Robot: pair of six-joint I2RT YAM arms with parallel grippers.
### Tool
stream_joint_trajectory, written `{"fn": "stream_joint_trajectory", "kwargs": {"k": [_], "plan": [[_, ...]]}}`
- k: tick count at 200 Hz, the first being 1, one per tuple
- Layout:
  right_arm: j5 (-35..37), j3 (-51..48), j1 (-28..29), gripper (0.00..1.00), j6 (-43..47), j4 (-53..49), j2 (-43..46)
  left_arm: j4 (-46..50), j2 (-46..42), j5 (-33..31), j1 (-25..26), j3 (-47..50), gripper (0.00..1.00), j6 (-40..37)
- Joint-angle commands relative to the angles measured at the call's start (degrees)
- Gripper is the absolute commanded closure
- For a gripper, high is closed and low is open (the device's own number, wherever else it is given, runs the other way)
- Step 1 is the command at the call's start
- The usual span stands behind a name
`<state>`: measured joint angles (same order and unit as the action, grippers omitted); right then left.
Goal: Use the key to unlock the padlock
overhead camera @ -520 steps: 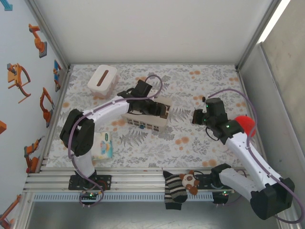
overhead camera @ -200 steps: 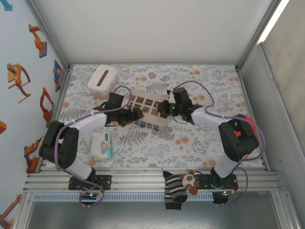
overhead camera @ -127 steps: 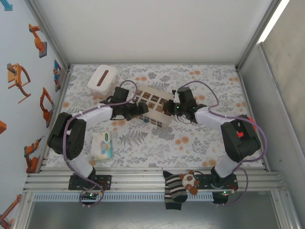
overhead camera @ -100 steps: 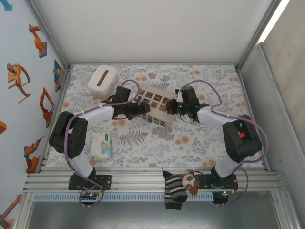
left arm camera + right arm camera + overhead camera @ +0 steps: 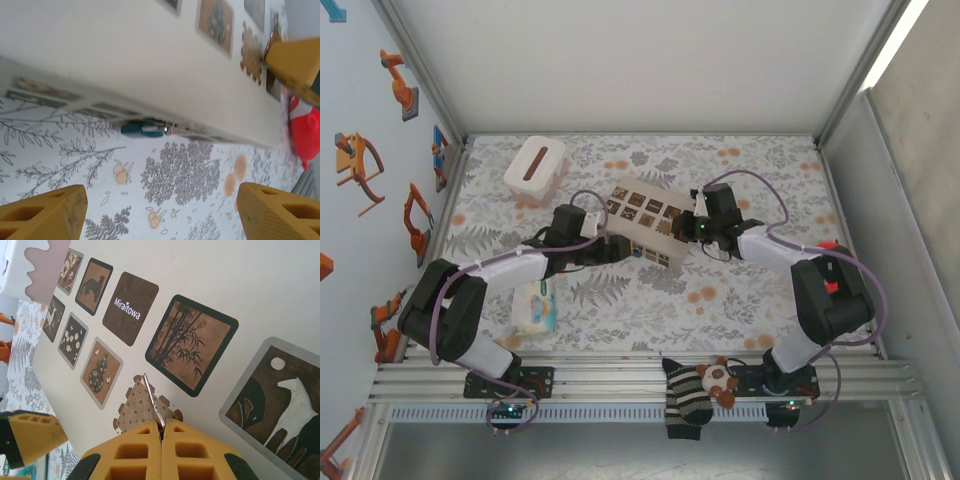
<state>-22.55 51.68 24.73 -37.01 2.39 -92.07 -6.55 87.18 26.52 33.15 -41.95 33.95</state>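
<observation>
Where the beige box (image 5: 100,50) meets the floral table (image 5: 190,175), the blue padlock (image 5: 142,130) lies at its lower edge. Left gripper (image 5: 160,215): fingers spread. Right gripper (image 5: 161,435): pinched on the key (image 5: 152,400), over the box top.

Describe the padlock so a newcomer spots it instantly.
Find the beige box with dark picture squares on the floral tablecloth. In the left wrist view, the padlock lies along the box's bottom edge. It is tiny and blue with a pale metal end, unlike anything nearby.
</observation>
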Motion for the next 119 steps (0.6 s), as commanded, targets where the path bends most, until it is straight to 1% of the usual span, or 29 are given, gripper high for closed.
{"fn": "stream_joint_trajectory", "kwargs": {"k": [1, 29, 88, 119], "plan": [[0.05, -1.32, -0.21, 1.00, 0.84, -0.99, 0.89, -6.46, -1.72, -1.27, 1.79, 2.31, 0.22, -6.40], [0.31, -1.14, -0.21, 1.00, 0.93, -0.97, 0.59, -12.37, -1.01, -1.26, 2.10, 4.91, 0.22, -9.80], [1.28, -0.89, -0.24, 1.00, 0.67, -0.90, -0.03, -18.74, 4.45, 0.28, 2.01, 4.43, 0.29, -14.39], [0.83, -0.49, -0.22, 1.00, 0.03, -0.28, -0.71, -21.99, 7.13, -1.03, 2.01, 4.96, 0.29, -16.32]]}}
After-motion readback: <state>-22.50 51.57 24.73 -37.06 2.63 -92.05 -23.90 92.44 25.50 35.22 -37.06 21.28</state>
